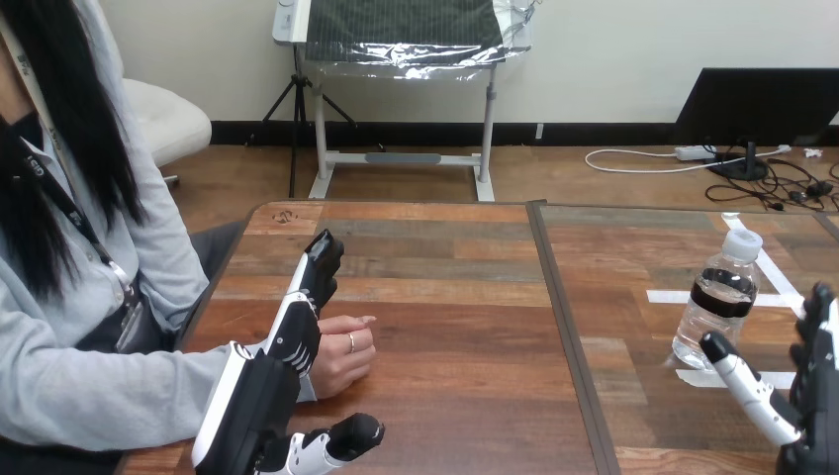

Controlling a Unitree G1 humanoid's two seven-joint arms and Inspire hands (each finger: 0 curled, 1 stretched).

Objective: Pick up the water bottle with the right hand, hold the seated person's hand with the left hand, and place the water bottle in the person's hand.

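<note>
I see the water bottle (719,302) standing upright on the right half of the table (445,297), among strips of white tape (673,296). My right hand (806,396) sits just beside it, fingers spread open, thumb reaching toward its base (I can't tell if it touches). At the left, my left hand (289,341) lies with straight fingers along the person's hand (344,361), gripping nothing.

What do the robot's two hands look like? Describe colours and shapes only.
The left hand is black with a white shell on its back and black-and-white jointed fingers ending in black tips. The right hand matches: black body, white thumb shell, rounded black tip.
</note>
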